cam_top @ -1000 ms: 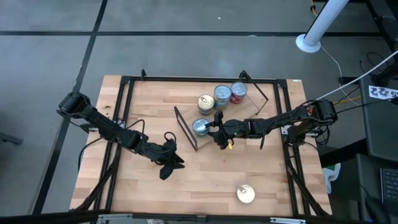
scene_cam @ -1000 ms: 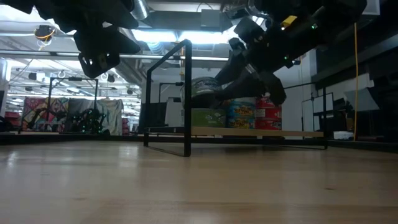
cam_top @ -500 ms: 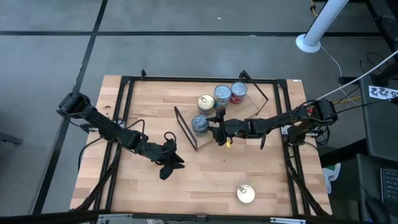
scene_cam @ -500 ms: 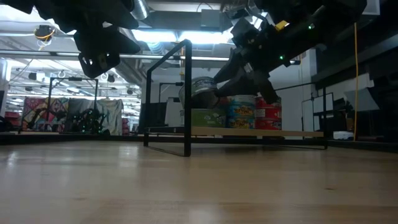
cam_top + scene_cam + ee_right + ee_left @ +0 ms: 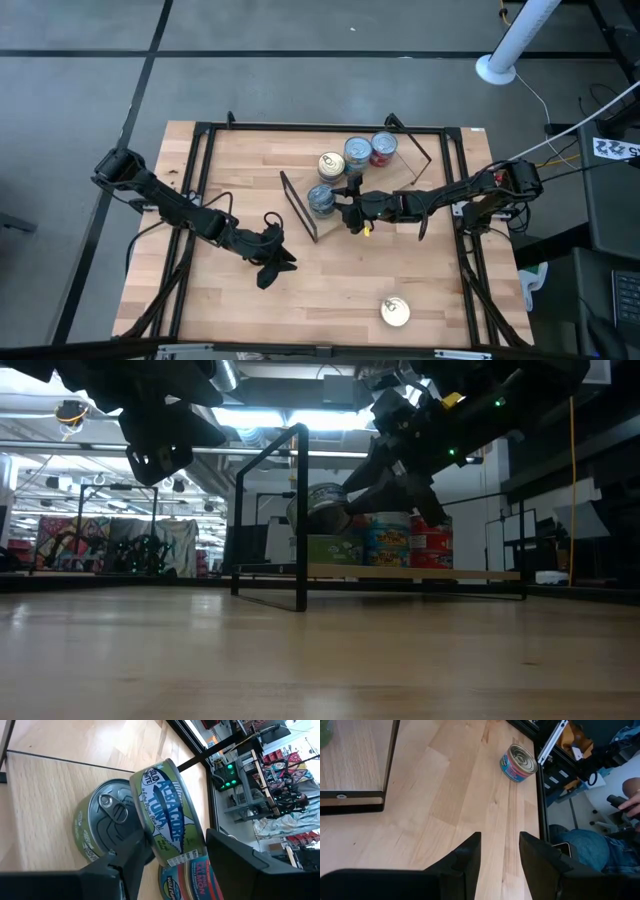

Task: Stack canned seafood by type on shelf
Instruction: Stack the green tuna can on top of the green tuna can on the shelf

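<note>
A single tin with a blue-and-pink side is lying alone on the counter, near its front edge, well apart from the shelf. The left end effector is hovering over bare counter left of centre, its fingers parted and gripping nothing. The right end effector is reaching over the shelf's near end, pinching a green-sided tuna tin between its fingers. That tin is tilting above a second green tin resting on the shelf board. Farther back on the shelf, tins are sitting close together: one with a gold lid, two stacked blue ones and two stacked red ones.
</note>
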You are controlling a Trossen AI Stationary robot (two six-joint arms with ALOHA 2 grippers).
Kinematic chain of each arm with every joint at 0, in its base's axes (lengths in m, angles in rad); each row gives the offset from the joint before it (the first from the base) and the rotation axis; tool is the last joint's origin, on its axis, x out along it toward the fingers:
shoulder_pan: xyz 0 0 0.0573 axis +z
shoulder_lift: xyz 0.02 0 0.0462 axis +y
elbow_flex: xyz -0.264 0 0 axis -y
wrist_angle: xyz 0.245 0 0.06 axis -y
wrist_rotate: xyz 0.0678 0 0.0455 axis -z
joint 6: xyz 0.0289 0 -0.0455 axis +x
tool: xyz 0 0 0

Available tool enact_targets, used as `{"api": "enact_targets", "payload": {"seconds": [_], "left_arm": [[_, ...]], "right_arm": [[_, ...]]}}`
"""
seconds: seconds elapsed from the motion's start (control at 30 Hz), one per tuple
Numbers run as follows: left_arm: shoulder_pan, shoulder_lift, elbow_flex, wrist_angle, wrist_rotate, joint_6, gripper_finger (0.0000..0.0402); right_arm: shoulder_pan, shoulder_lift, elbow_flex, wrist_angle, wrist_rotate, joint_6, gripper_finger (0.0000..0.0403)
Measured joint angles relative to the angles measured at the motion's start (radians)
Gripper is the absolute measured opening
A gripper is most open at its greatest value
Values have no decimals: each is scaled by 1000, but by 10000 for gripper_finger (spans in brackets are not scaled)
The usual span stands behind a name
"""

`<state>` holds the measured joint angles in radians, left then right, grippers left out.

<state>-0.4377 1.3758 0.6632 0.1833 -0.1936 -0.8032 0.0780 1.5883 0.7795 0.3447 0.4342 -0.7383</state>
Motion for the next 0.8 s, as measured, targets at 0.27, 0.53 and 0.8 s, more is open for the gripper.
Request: {"api": "enact_targets", "payload": {"seconds": [0.27,0.53,0.8], "left_arm": [[0,0,0,0,0,0,127],[0,0,0,0,-1,0,127],[0,0,0,0,-1,0,127]], "right_arm": [[0,0,0,2,-8,1,207],[0,0,0,-6,-8,-2,207],[0,0,0,-14,15,-5,207]]}}
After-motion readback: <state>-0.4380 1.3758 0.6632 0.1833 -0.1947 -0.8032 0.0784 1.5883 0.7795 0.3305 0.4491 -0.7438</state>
